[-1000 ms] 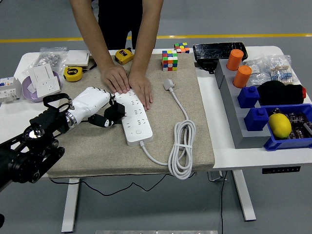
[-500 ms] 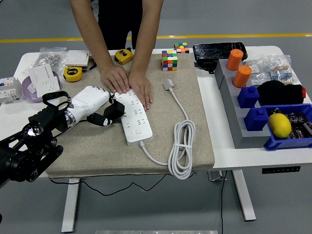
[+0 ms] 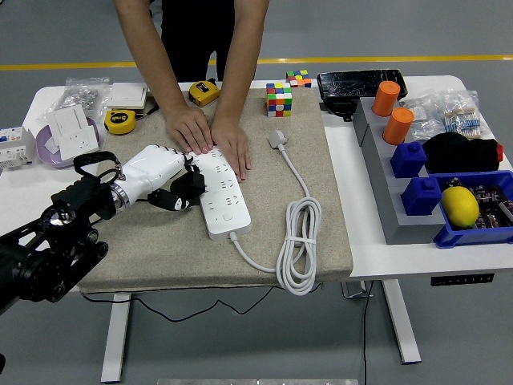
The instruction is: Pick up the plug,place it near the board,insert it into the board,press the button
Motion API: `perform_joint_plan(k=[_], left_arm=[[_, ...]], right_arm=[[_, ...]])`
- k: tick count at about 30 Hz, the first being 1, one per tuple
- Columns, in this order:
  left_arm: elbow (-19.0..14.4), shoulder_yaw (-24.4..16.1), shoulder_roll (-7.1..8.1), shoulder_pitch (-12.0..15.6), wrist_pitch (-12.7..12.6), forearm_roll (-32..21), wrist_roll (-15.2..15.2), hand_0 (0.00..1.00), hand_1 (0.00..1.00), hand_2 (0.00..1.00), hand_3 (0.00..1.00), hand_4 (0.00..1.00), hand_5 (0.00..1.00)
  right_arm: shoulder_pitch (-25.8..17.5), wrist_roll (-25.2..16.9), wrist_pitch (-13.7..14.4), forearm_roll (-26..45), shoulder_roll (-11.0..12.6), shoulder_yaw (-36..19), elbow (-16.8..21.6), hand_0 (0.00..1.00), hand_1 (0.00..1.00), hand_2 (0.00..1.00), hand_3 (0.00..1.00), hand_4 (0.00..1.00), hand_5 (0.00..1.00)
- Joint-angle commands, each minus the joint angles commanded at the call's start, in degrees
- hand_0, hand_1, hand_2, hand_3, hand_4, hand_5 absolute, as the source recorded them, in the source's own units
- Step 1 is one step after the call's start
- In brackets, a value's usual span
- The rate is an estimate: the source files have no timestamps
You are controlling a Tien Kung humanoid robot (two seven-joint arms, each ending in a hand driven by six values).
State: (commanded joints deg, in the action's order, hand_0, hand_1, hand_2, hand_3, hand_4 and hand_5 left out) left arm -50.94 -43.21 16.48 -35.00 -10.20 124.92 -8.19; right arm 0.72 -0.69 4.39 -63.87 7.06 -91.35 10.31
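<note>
A white power strip (image 3: 222,191) lies on the tan mat (image 3: 160,249), its far end held down by a person's two hands (image 3: 215,138). The white plug (image 3: 277,139) rests on the mat to the right of those hands. Its cable runs down into a coil (image 3: 299,241) and back to the strip's near end. My left hand (image 3: 186,188), white-backed with black fingers, sits at the strip's left edge. Its fingers are curled against the strip's side and hold a black plug. The right arm is out of view.
Two yellow tape measures (image 3: 120,121), a wall socket (image 3: 76,136) and small bags lie at the left. Two colour cubes (image 3: 279,99) stand at the mat's far edge. Grey and blue bins (image 3: 473,233) holding orange cylinders, a lemon and parts fill the right.
My left hand has shifted slightly right and towards me, closer against the strip's left edge. The person's hands, the white plug and the cable have stayed put.
</note>
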Motion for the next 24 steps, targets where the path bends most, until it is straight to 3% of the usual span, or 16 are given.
perform_joint_plan(k=[11, 22, 24], left_arm=[[-0.3, 0.2, -0.24, -0.2, 2.3, -5.0, 0.7, 0.638, 0.755, 0.749, 0.792, 0.919, 0.302], [-0.9, -0.6, -0.38, 0.3, 3.0, -6.0, 0.8, 0.643, 0.764, 0.760, 0.802, 0.936, 0.321], [-0.9, -1.1, -0.49, 0.3, 3.0, -6.1, 0.8, 0.653, 0.777, 0.771, 0.814, 0.974, 0.365]], right_arm=[[0.0, 0.0, 0.1, 0.0, 0.1, -0.1, 0.0, 0.917, 0.868, 0.805, 0.793, 0.998, 0.998], [-0.2, 0.0, 0.2, 0.3, 0.1, 0.1, 0.0, 0.916, 0.867, 0.805, 0.793, 0.998, 0.998], [-0.3, 0.0, 0.2, 0.3, 0.1, 0.1, 0.0, 0.916, 0.868, 0.804, 0.793, 0.998, 0.998]])
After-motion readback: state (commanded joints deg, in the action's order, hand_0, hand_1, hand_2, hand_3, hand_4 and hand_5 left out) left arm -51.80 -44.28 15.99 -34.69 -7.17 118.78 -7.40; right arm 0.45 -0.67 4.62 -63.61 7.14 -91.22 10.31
